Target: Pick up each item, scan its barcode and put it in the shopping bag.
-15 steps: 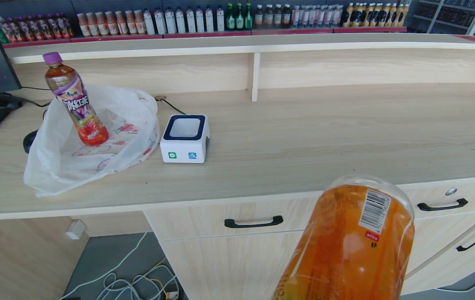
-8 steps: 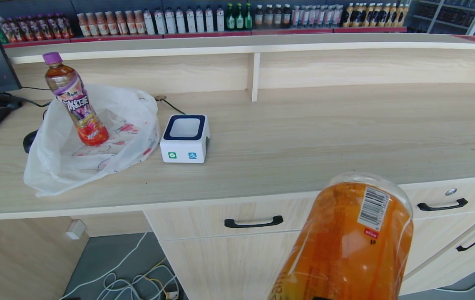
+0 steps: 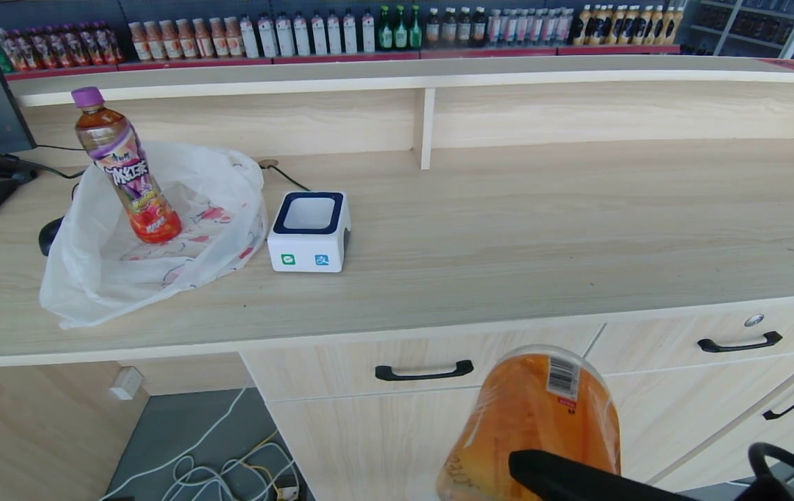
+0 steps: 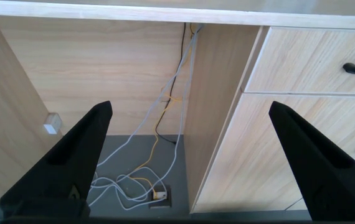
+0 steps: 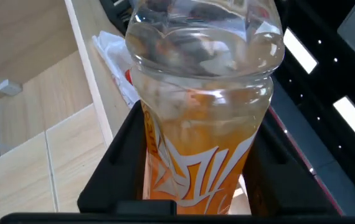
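The counter (image 3: 508, 229) spreads wide ahead of me, with the white shopping bag (image 3: 160, 278) lying open at its far left and a purple-capped bottle (image 3: 125, 167) standing upright in it. My right pincer (image 5: 199, 180) is clenched around the orange bottle (image 3: 536, 417), held tipped with its base up, low and near me before the drawers (image 3: 424, 362), well apart from the scanner (image 3: 310, 233) just right of the bag. I judge this to be the scanning step: next I must raise the bottle over the counter and turn its barcode (image 3: 562, 378) toward the scanner's window. My left pincer (image 4: 190, 109) hangs released below the counter edge, holding nothing.
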You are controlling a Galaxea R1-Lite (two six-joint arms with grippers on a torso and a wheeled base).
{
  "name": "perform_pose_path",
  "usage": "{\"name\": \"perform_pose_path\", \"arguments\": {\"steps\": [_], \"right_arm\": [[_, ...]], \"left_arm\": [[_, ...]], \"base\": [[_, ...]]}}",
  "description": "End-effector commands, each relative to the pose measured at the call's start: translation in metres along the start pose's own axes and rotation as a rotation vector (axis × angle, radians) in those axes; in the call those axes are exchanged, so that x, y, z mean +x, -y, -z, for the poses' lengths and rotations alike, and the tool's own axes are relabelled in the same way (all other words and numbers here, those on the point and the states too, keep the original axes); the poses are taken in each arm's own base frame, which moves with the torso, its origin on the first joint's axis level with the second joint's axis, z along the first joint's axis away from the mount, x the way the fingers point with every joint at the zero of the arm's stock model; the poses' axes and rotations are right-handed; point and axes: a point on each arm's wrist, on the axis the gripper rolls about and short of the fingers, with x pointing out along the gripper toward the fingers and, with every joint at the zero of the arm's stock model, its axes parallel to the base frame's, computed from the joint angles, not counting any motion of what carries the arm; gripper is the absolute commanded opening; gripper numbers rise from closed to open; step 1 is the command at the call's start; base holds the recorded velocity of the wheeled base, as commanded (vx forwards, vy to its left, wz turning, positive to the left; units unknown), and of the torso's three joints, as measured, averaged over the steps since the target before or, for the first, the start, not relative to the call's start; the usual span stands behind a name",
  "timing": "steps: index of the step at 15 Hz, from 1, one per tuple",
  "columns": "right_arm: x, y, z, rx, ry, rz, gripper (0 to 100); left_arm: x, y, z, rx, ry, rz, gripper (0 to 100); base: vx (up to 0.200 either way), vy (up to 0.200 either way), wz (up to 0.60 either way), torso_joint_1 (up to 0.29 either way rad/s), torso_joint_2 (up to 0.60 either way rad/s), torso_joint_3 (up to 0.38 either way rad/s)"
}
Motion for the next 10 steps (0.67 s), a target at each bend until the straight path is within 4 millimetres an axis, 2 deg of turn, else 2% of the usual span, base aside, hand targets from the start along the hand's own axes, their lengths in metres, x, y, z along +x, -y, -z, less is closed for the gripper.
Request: {"name": "perform_pose_path", "arguments": {"steps": [1, 3, 5, 8, 10], "right_arm": [[0.001, -0.001, 0.001, 0.052, -0.004, -0.001, 0], [0.000, 0.000, 0.005, 0.292, -0.021, 0.004, 0], [0.003, 0.004, 0.004, 0.421, -0.016, 0.026, 0], [0.015, -0.004, 0.011, 0.522, -0.060, 0.026, 0], [0.015, 0.005, 0.013, 0.571, -0.064, 0.069, 0]], "left_arm": [[0.000, 0.000, 0.000, 0.000, 0.000, 0.000, 100], [0.000, 0.000, 0.000, 0.000, 0.002, 0.000, 100], [0.000, 0.000, 0.000, 0.000, 0.002, 0.000, 100], [0.000, 0.000, 0.000, 0.000, 0.000, 0.000, 100], [0.000, 0.000, 0.000, 0.000, -0.001, 0.000, 100]], "base": [[0.000, 0.000, 0.00, 0.000, 0.00, 0.000], [0.000, 0.000, 0.00, 0.000, 0.00, 0.000], [0.000, 0.000, 0.00, 0.000, 0.00, 0.000], [0.000, 0.000, 0.00, 0.000, 0.00, 0.000], [0.000, 0.000, 0.00, 0.000, 0.00, 0.000]]}}
